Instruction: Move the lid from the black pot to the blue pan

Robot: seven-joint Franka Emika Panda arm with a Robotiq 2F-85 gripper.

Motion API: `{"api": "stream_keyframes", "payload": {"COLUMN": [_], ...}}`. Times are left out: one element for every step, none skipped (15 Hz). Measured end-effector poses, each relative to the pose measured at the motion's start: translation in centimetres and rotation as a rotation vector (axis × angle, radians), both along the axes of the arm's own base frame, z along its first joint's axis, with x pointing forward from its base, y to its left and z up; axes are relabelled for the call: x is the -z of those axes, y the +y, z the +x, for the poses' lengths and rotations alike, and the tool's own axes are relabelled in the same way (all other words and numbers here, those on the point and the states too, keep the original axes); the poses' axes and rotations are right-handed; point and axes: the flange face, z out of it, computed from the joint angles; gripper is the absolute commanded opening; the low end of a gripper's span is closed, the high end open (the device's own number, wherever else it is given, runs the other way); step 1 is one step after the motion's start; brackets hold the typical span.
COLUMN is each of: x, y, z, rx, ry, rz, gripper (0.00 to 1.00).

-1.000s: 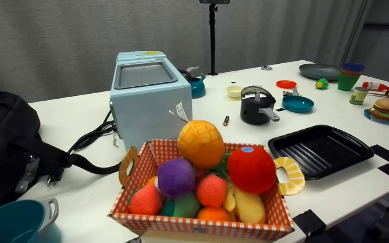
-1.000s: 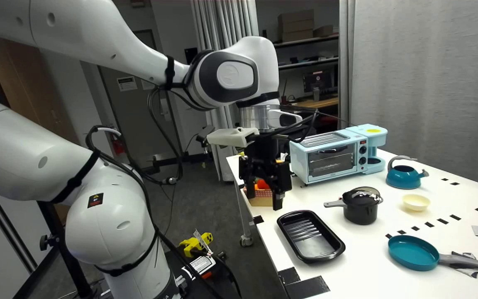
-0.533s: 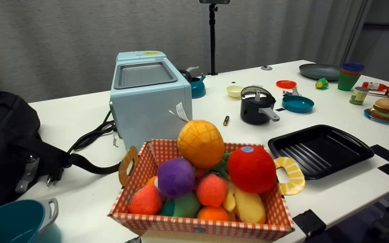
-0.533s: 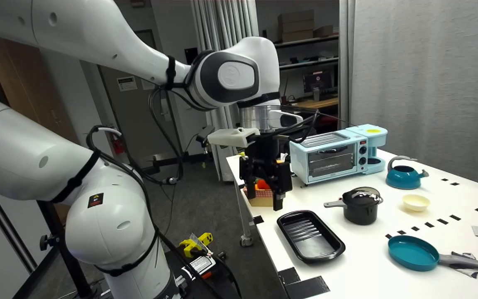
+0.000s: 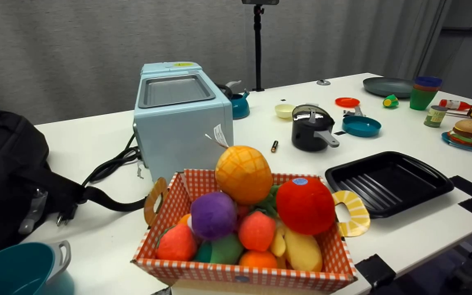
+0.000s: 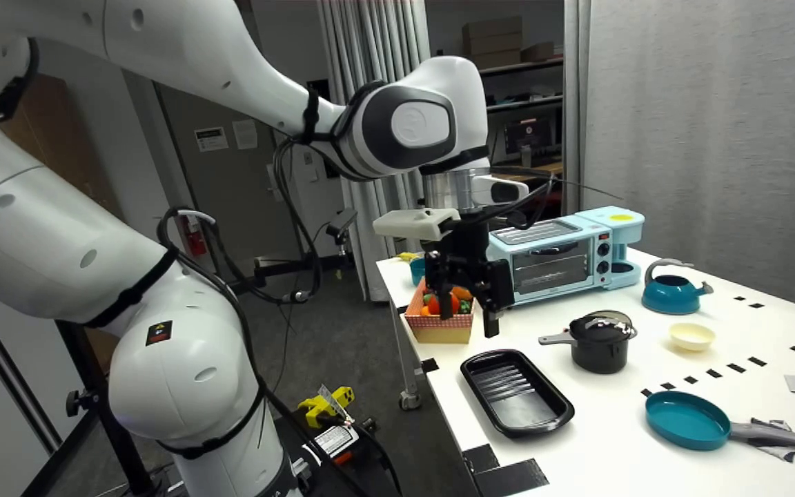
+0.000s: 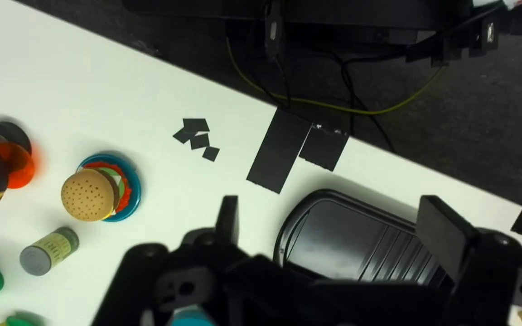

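Note:
The lid (image 5: 312, 114) is dark and shiny with a grey handle on top. It sits on the black pot (image 5: 309, 137), which has a grey side handle; I also see the lid (image 6: 604, 326) and pot (image 6: 599, 355) in an exterior view. The blue pan (image 5: 361, 128) is shallow with a grey handle, and stands on the table beyond the pot; it shows fully in an exterior view (image 6: 687, 420). My gripper (image 6: 468, 319) is open and empty, up above the table near the tray, apart from the pot. In the wrist view its fingers (image 7: 335, 222) are wide apart; the pot and lid are out of that view.
A black ridged tray (image 6: 518, 393) lies below the gripper near the table edge. A fruit basket (image 5: 244, 270) and a light-blue oven (image 6: 549, 266) stand near the pot. A pale yellow bowl (image 6: 691, 337), blue kettle (image 6: 671, 295), toy burger (image 7: 89, 194) and can (image 7: 49, 251) are around.
Over the last half second the arm and gripper have moved right and slightly up in an exterior view, toward the pot's side, uncovering the fruit basket. The lid, pot and pan have not moved.

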Motion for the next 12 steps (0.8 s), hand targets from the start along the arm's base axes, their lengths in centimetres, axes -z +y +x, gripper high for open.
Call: {"api": "stream_keyframes", "payload": {"x": [0.0, 0.1, 0.1, 0.2, 0.2, 0.2, 0.2, 0.2, 0.2, 0.2, 0.3, 0.4], "y": [-0.1, -0.1, -0.2, -0.2, -0.3, -0.3, -0.3, -0.2, 0.0, 0.3, 0.6, 0.9], "z": [0.9, 1.9, 2.9, 4.0, 5.0, 6.1, 7.3, 8.5, 9.6, 10.8, 12.0, 13.1], "rx": [0.007, 0.015, 0.023, 0.031, 0.041, 0.051, 0.061, 0.073, 0.085, 0.097, 0.109, 0.122], "ry": [-0.014, -0.026, -0.038, -0.049, -0.060, -0.070, -0.080, -0.091, -0.100, -0.109, -0.117, -0.125], "rz": [0.001, 0.004, 0.008, 0.014, 0.022, 0.030, 0.040, 0.051, 0.061, 0.071, 0.080, 0.088], "gripper": [1.00, 1.00, 1.00, 1.00, 1.00, 1.00, 1.00, 1.00, 1.00, 1.00, 1.00, 1.00]}}
